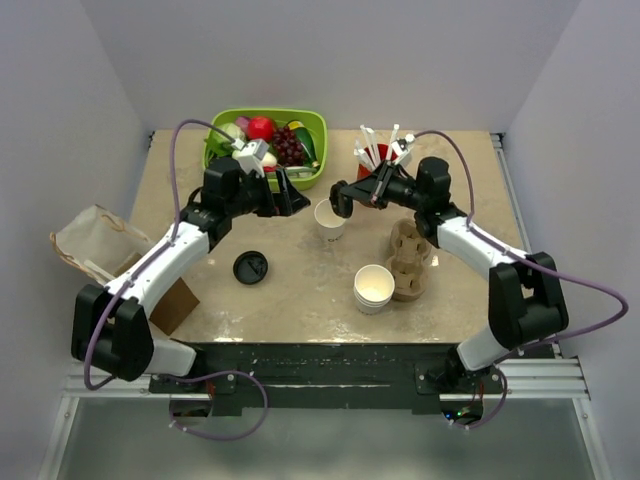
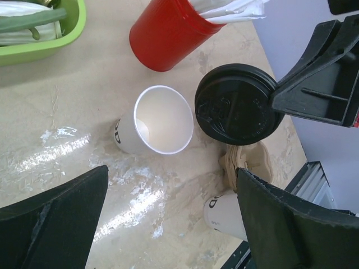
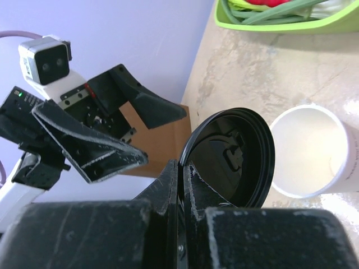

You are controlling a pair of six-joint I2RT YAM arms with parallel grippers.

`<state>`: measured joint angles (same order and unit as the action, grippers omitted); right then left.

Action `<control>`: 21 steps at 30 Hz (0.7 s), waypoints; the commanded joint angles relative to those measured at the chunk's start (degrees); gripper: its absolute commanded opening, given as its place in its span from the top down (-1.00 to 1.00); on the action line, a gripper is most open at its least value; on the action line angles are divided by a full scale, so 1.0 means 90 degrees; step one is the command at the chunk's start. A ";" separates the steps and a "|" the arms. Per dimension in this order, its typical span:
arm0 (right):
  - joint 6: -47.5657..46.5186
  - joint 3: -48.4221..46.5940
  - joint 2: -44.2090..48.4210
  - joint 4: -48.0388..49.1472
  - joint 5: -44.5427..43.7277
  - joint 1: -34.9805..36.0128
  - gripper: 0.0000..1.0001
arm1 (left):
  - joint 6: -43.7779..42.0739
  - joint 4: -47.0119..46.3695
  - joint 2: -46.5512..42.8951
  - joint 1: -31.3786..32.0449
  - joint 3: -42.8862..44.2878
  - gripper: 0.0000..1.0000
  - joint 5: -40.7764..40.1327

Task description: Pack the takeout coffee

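The right gripper (image 1: 342, 196) pinches a black lid (image 2: 235, 102) by its rim, jaws pressed tight on it, just beside the open white cup (image 1: 329, 220). The cup stands lidless mid-table. The left gripper (image 1: 292, 197) hangs at the cup's other side, fingers spread wide, holding nothing. 1 cardboard carrier (image 1: 408, 258) sits apart, to the right.

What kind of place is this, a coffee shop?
Probably not a real shop. It looks like a robot practice booth made up like a takeout counter: plain walls around one small table, a left arm and right arm bolted to it, plus stacked paper cups and a cardboard carrier.
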<state>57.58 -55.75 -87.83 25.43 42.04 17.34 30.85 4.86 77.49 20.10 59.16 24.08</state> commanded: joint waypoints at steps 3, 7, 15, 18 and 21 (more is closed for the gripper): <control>0.0389 -0.0134 -0.0396 0.0553 -0.0423 -0.0003 1.00 | -0.0146 -0.0443 0.0764 0.0189 0.0390 -0.99 0.0128; 0.0760 0.0032 -0.0631 0.1090 -0.0403 -0.0003 1.00 | -0.0176 -0.0092 0.1290 0.0257 0.0731 -0.99 -0.0203; 0.0975 0.0120 -0.0963 0.1364 -0.0482 0.0016 0.99 | 0.0136 0.0016 0.1799 0.0355 0.1024 -0.99 -0.0361; 0.1053 0.0198 -0.1071 0.1412 -0.0453 0.0026 0.98 | 0.0234 0.0153 0.2014 0.0365 0.1171 -0.99 -0.0370; 0.1141 0.0237 -0.1188 0.1539 -0.0423 0.0016 0.97 | 0.0312 0.0114 0.2161 0.0365 0.1220 -0.99 -0.0264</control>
<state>65.98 -54.26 -97.95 35.42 38.46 17.30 31.94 6.46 95.59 23.07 67.55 21.34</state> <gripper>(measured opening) 0.026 0.994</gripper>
